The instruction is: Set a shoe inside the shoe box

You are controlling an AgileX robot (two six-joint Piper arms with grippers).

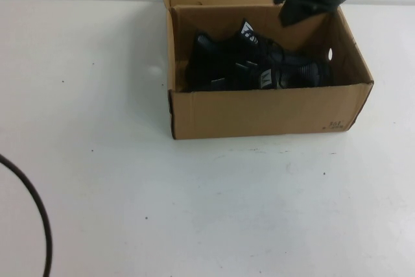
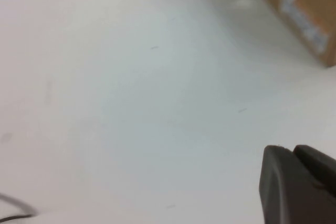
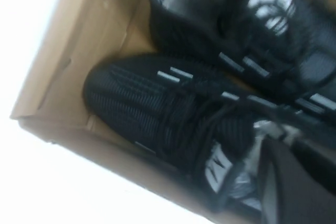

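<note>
The brown shoe box [image 1: 259, 111] stands open at the table's back centre. Two black shoes lie inside it: one [image 1: 217, 63] toward the back and one [image 1: 288, 72] toward the front. In the right wrist view one shoe [image 3: 157, 103] lies along the box wall [image 3: 58, 77], the other shoe [image 3: 236, 19] beside it. My right gripper [image 1: 295, 4] hovers over the box's back right corner; it shows shut and empty above the shoes [image 3: 291, 148]. My left gripper [image 2: 291, 153] is shut over bare table, away from the box corner [image 2: 304, 9].
A black cable [image 1: 39, 212] curves along the table's front left edge and shows in the left wrist view [image 2: 10, 216]. The white table [image 1: 130, 192] spreads in front of and left of the box.
</note>
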